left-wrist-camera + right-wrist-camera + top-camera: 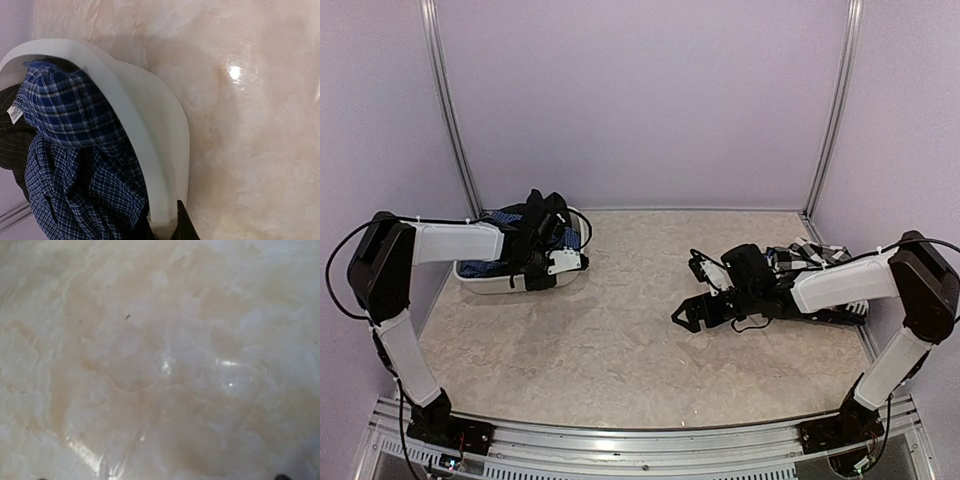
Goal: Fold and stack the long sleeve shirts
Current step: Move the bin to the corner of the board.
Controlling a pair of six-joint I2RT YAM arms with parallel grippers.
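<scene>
A blue checked long sleeve shirt (pixel 75 165) is bundled in a white basket (pixel 130 105), with a dark cloth bearing a white label (pixel 10 142) beside it. From above, the blue shirt (pixel 480 268) shows under my left arm. My left gripper (pixel 164 227) is shut on the basket's rim, one finger inside and one outside; from above the left gripper (pixel 532 272) sits at the basket's (pixel 485 288) near wall. A black-and-white checked shirt (pixel 812 254) lies at the right behind my right arm. My right gripper (pixel 686 292) hovers open over bare table, holding nothing.
The marbled beige table (pixel 160 360) fills the right wrist view, with only the tips of the fingers (pixel 282 477) at the bottom edge. Pale walls and metal posts (pixel 450 120) close the table in at the back and sides.
</scene>
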